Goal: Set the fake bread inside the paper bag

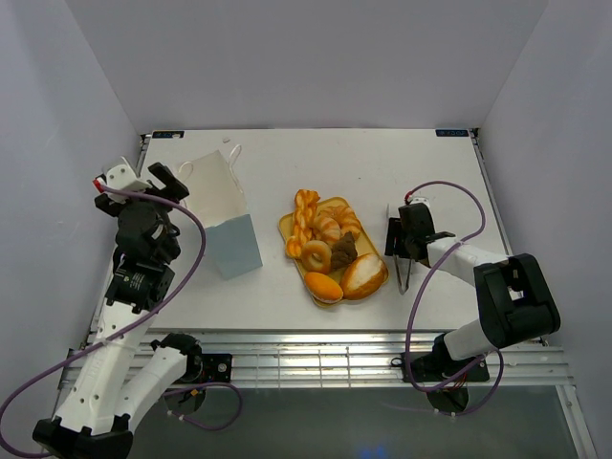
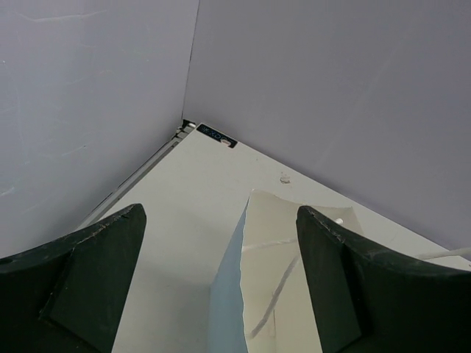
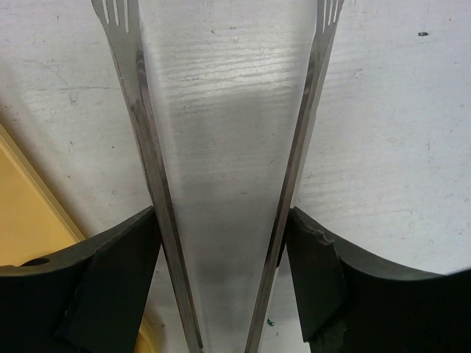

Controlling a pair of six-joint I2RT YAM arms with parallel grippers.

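On the overhead view I see the bread (image 1: 330, 251) piled on a yellow tray (image 1: 286, 227) in the middle of the table (image 1: 382, 163). A braided twist lies at the far end, with croissants and a ring next, then a dark brown piece and two oval rolls at the near edge. Neither gripper touches any of it.

The bag (image 1: 222, 222) sits left of the tray and apart from it, and its open mouth shows white inside. My left gripper (image 1: 170, 185) hangs just beside the bag's far-left corner. Its fingers (image 2: 88, 272) are spread wide and hold nothing. In the left wrist view the bag's top edge rises between the two fingers, nearer the right one. I cannot tell whether it touches that finger.

My right gripper (image 1: 405, 251) is right of the tray, near the oval rolls but clear of the bread. In the right wrist view its fingers (image 3: 110, 287) are partly closed against the outer sides of a pair of metal tongs (image 3: 140, 110), one pad on each arm. The tongs' arms stay spread, with the forked tips well apart and only bare table between them. A corner of the tray shows at the left, just beside the tongs' left arm. I cannot tell whether the tongs are lifted or rest on the table.
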